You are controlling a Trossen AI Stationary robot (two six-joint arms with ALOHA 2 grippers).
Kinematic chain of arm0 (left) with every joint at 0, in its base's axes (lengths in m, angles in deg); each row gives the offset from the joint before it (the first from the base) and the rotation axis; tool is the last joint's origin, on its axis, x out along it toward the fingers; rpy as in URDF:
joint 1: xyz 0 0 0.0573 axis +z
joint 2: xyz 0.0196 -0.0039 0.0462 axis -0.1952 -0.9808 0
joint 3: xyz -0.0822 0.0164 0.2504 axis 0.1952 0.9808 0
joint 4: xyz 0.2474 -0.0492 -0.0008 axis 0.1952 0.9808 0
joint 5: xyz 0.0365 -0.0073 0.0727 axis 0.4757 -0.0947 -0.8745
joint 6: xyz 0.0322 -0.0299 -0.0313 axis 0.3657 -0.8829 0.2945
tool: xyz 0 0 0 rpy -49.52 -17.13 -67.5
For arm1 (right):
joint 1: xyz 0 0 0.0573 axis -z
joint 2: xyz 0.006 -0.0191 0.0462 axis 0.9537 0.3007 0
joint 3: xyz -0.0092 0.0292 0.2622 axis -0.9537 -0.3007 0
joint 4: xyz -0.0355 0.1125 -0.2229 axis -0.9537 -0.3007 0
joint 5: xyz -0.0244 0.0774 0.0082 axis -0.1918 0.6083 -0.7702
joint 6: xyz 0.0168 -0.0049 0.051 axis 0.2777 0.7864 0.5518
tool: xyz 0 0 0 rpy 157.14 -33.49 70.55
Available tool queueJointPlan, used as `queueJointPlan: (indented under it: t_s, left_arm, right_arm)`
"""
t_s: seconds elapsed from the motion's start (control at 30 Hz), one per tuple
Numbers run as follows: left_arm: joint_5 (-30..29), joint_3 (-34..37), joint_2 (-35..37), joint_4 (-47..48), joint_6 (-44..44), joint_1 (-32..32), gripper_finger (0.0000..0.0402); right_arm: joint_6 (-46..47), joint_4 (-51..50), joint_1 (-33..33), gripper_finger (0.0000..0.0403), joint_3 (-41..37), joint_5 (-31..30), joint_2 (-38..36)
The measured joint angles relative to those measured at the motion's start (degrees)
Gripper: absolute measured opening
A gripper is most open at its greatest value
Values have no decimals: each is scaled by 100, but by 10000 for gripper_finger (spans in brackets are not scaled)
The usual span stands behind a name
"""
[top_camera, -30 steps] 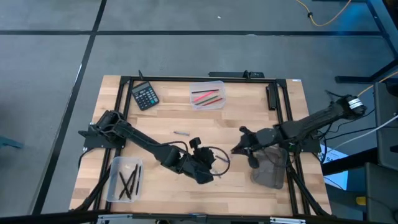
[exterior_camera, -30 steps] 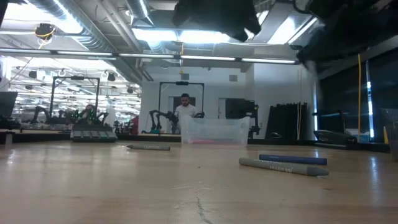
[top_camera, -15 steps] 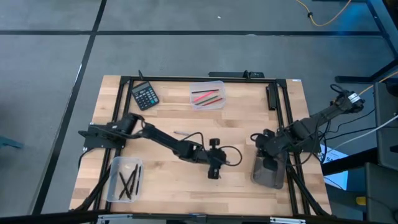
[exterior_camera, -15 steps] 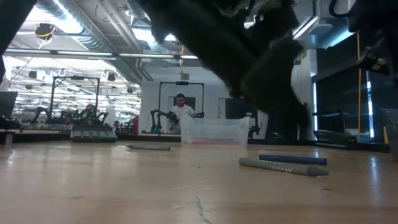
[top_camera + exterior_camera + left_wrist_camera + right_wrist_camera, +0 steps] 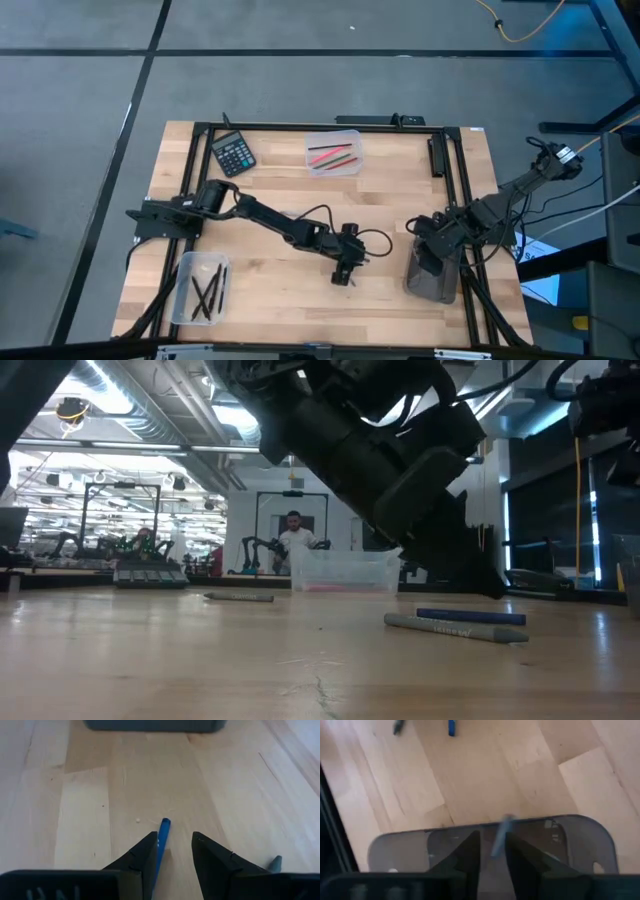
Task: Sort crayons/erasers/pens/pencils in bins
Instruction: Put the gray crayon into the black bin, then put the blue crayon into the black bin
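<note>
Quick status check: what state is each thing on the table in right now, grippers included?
Left gripper: open, low over the blue crayon.
Right gripper: open over the dark bin, a grey-blue stick between its fingers.
Far clear bin: holds red and green sticks.
Near clear bin: holds black sticks.
Calculator: lying flat.

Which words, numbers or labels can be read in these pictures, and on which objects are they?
None can be read with certainty.
Grey crayon on the table: pale lettering on its side, too blurred to read.
Calculator at the back of the table: key markings too small to read.
Blue crayon between the left gripper's open fingers: no lettering visible.
Dark bin under the right gripper: no label visible.
</note>
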Motion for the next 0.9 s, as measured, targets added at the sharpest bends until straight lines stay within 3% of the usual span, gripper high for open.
queueJointPlan:
  t_s: [0.27, 0.47, 0.8, 0.9]
  left_arm:
    - [-197, 0, 0, 244, 149, 22, 113]
    - [-385, -41, -142, 819, -150, 137, 94]
    - [-412, -33, -208, 860, -208, 146, 13]
    - [-429, -26, -211, 831, -375, 163, 11]
  right_arm:
    - [-59, 133, -2, 177, 128, -151, 0]
    - [-64, 134, -2, 181, 133, -208, 0]
    - [-89, 142, -2, 181, 133, -293, -2]
    - [-143, 144, 0, 181, 133, -295, -2]
